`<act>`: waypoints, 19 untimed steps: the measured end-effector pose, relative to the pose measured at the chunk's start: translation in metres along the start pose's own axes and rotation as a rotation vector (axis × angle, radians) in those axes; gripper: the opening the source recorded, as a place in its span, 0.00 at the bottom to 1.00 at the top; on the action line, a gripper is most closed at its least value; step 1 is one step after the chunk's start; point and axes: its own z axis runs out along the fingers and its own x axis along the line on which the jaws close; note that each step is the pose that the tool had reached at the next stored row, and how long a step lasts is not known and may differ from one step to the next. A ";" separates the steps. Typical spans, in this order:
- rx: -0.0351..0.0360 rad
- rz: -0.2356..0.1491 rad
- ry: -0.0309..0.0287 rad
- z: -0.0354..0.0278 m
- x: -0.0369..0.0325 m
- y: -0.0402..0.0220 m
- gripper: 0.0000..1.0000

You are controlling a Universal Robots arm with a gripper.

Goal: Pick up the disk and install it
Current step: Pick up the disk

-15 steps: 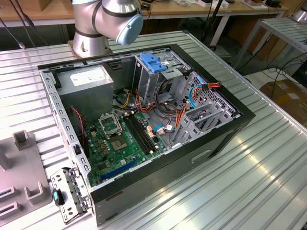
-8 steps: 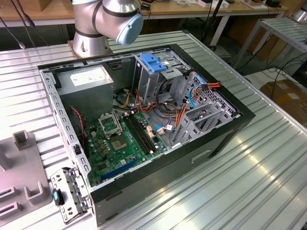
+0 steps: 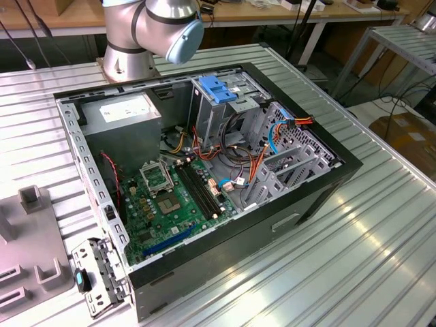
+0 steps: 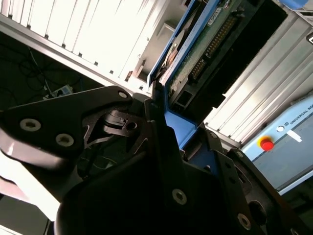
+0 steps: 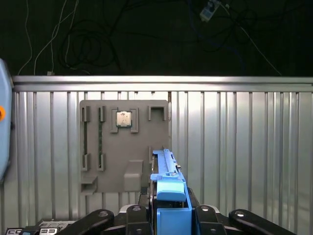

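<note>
- Between jaws clenched on it, the disk (image 5: 170,195) is held aloft; pick-up done, we judge.
- Insertion, we reckon, calls for squaring it with the cage (image 3: 215,109), exterior view's upper centre.

The table (image 3: 354,259) is ribbed bare metal, bright and glossy. The computer case (image 3: 320,197) is matt black outside and dull grey sheet metal within; its drive cage (image 3: 228,122) has a smooth blue plastic top (image 3: 216,88). The disk (image 4: 195,54) shows a green circuit board in a blue plastic carrier frame (image 5: 168,196). The gripper (image 5: 170,210) is matt black with shiny screw heads; the fixture plate (image 5: 122,147) is matt grey
</note>
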 end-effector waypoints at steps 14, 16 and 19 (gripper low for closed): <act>-0.0002 0.001 0.0003 -0.0023 0.0005 -0.0243 0.37; -0.0002 0.001 0.0005 -0.0022 0.0004 -0.0280 0.37; -0.0001 0.001 0.0007 -0.0020 0.0004 -0.0344 0.37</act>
